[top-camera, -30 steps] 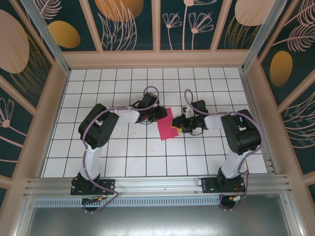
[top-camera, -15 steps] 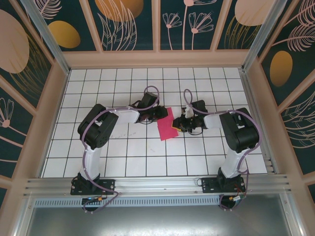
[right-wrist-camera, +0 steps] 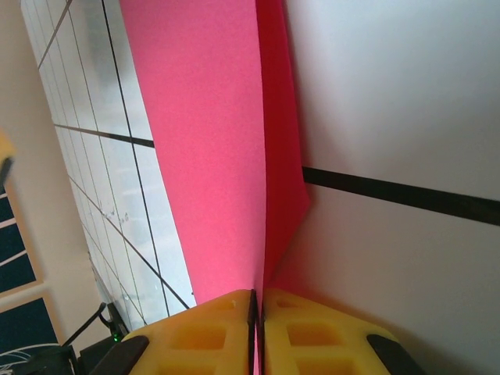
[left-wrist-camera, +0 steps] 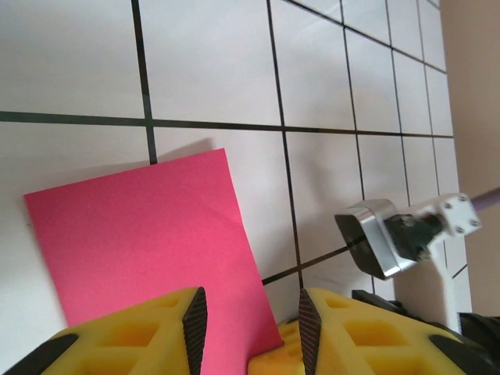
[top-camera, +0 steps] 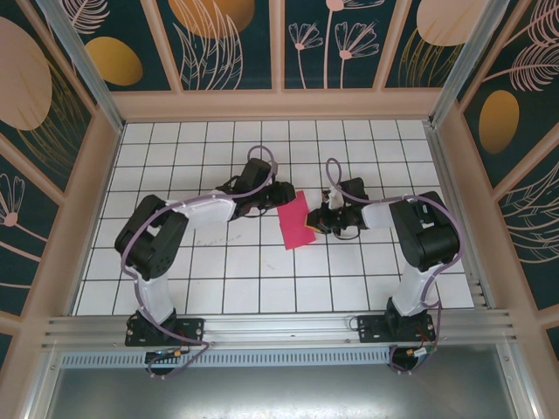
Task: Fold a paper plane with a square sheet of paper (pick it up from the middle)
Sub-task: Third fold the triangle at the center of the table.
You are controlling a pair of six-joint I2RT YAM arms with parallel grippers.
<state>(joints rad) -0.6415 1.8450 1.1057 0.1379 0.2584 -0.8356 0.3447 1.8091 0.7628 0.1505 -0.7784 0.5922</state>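
The square sheet of paper (top-camera: 294, 220) lies folded into a magenta-pink strip at the middle of the tiled table. My right gripper (top-camera: 317, 223) is at its right edge. In the right wrist view the yellow jaws (right-wrist-camera: 256, 297) are shut on the sheet (right-wrist-camera: 211, 141), with two pink layers rising from between them. My left gripper (top-camera: 280, 198) hovers just off the strip's upper left corner. In the left wrist view its jaws (left-wrist-camera: 252, 305) stand apart over the paper's (left-wrist-camera: 141, 234) near edge and grip nothing.
The white grid table (top-camera: 218, 279) is boxed in by wooden walls (top-camera: 96, 201) on three sides, with an aluminium rail (top-camera: 279, 327) at the near edge. The right arm's silver wrist camera (left-wrist-camera: 379, 238) shows just beyond the paper in the left wrist view.
My right jaws have closed onto the paper's right edge. My left arm has risen, and its jaws have widened and let go of the sheet.
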